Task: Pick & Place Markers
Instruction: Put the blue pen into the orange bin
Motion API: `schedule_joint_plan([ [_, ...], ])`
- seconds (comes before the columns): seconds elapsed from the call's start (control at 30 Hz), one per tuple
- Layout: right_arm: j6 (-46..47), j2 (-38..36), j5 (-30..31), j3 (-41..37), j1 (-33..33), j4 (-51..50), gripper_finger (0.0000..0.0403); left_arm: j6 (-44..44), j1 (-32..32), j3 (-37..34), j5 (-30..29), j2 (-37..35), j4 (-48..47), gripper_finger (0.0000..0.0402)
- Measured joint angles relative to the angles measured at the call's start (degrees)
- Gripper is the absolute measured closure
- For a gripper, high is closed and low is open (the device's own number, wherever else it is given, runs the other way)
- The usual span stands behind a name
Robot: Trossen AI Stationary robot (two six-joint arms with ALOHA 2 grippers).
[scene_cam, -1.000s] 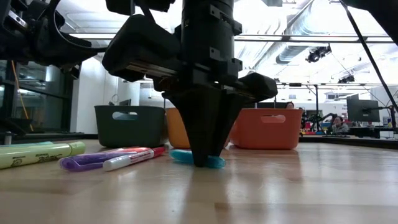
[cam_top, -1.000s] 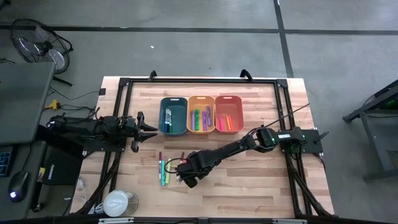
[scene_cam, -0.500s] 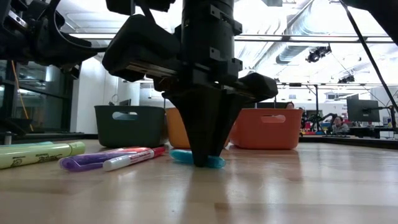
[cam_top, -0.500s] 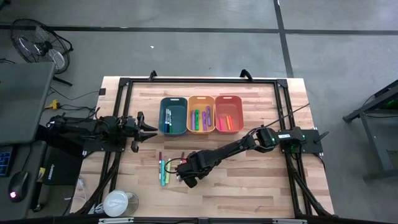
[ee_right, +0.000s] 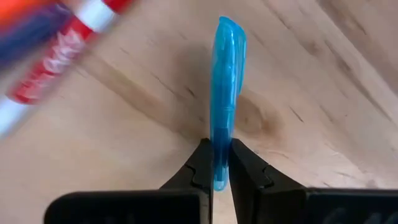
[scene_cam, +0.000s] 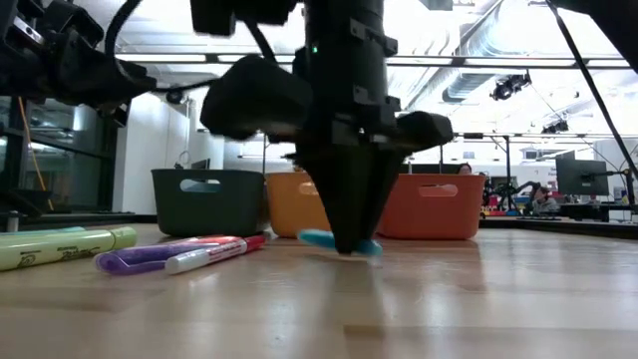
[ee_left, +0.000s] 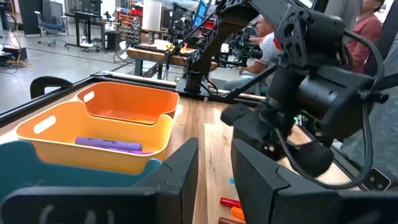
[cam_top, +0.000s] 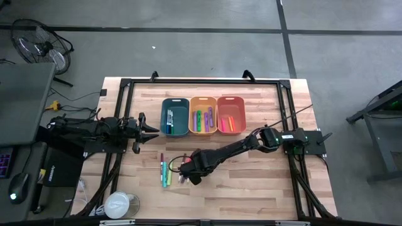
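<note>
A: Entry, right gripper (ee_right: 216, 163). Both fingers are pressed against the sides of a blue marker (ee_right: 225, 93), pinching it near one end. In the low view the marker (scene_cam: 339, 240) sits just clear of the table (scene_cam: 478, 299), gripped crosswise under the fingertips.

B: Position relative to the orange-yellow bin (cam_top: 203, 115)?

A: From above, the right gripper (cam_top: 186, 173) is on the near side of that bin, well apart from it and slightly toward the left arm's side. The marker itself is hidden under the gripper in that view.

B: What lies around it?

A: A loose group of markers (cam_top: 165, 171) on the wood just beside the gripper, farther toward the left arm's side. The low view shows a yellow-green one (scene_cam: 65, 246), a purple one (scene_cam: 150, 256) and a red-and-white one (scene_cam: 214, 252). The right wrist view has the red-and-white marker (ee_right: 53, 68) lying close to the blue one, not touching it.

B: Anything between the gripper and the bins?

A: Bare wood only. The teal bin (cam_top: 175, 116), the orange-yellow bin and the orange bin (cam_top: 230, 115) stand in a row, touching side by side, each with markers inside. A purple marker (ee_left: 109, 144) shows in the orange-yellow bin from the left wrist view.

B: Left arm?

A: Left gripper (cam_top: 151, 130) hangs beside the teal bin, on the side away from the orange-yellow bin. Its fingers (ee_left: 183, 171) stand slightly apart with nothing between them. People sit at desks beyond the table.
</note>
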Motion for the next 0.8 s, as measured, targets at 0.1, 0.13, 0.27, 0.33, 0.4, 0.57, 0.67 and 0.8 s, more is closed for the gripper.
schedule_joint_plan([
  [0.1, 0.3, -1.3, -0.1, 0.2, 0.1, -0.5, 0.0385, 0.0, 0.0, 0.0, 0.0, 0.0, 0.0, 0.0308],
  [0.13, 0.3, -1.7, 0.0, 0.3, 0.2, -0.7, 0.0385, 0.0, 0.0, 0.0, 0.0, 0.0, 0.0, 0.0308],
  [0.27, 0.2, -3.5, 1.0, 0.3, 0.2, -1.8, 0.0385, 0.0, 0.0, 0.0, 0.0, 0.0, 0.0, 0.0308],
  [0.33, 0.3, -5.0, 2.5, 0.3, 0.1, -2.7, 0.0386, 0.0, 0.0, 0.0, 0.0, 0.0, 0.0, 0.0308],
  [0.4, 0.7, -6.5, 4.2, 0.3, 0.1, -3.7, 0.0386, 0.0, 0.0, 0.0, 0.0, 0.0, 0.0, 0.0308],
  [0.57, 1.4, -10.4, 8.8, 0.3, -0.4, -8.0, 0.0386, 0.0, 0.0, 0.0, 0.0, 0.0, 0.0, 0.0308],
  [0.67, 1.6, -12.9, 11.2, 0.4, -1.0, -11.6, 0.0386, 0.0, 0.0, 0.0, 0.0, 0.0, 0.0, 0.0308],
  [0.8, 1.6, -15.9, 14.0, 0.4, -1.5, -17.2, 0.0386, 0.0, 0.0, 0.0, 0.0, 0.0, 0.0, 0.0308],
])
